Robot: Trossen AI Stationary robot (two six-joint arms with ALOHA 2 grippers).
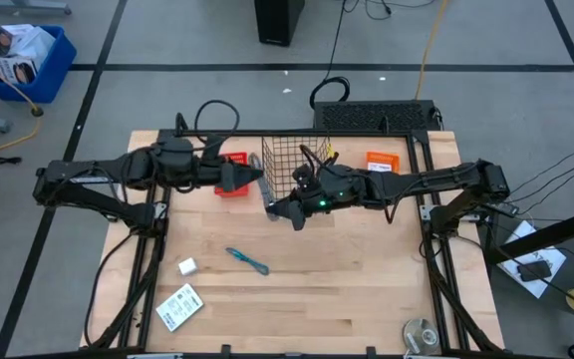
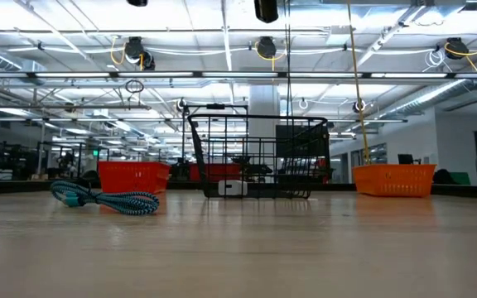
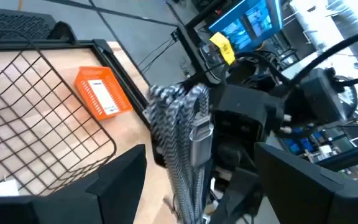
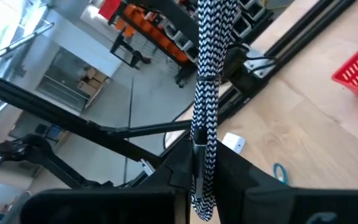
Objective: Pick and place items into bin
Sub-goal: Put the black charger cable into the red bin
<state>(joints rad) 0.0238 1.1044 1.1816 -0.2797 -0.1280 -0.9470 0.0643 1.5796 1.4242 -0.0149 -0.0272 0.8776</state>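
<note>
Now right end effector point(image 4: 201, 186) clamps braided grey-white cable bundle point(image 4: 209, 87) beside wire-mesh bin point(image 1: 292, 165); left end effector point(image 3: 191, 186) spread, near it. Small white block point(image 3: 2, 186) already in bin. Left on worktop point(image 1: 347, 289): white block point(image 1: 187, 265), teal-blue cable point(image 1: 247, 259), printed white packet point(image 1: 178, 306). Approx. third done.

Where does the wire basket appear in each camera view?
High view: wire basket top centre, between the two arms.
Low view: centre of the picture.
Left wrist view: left side.
Right wrist view: not in it.
Shared landmark: the small orange bin beside the basket, also in the low and left wrist views.
</note>
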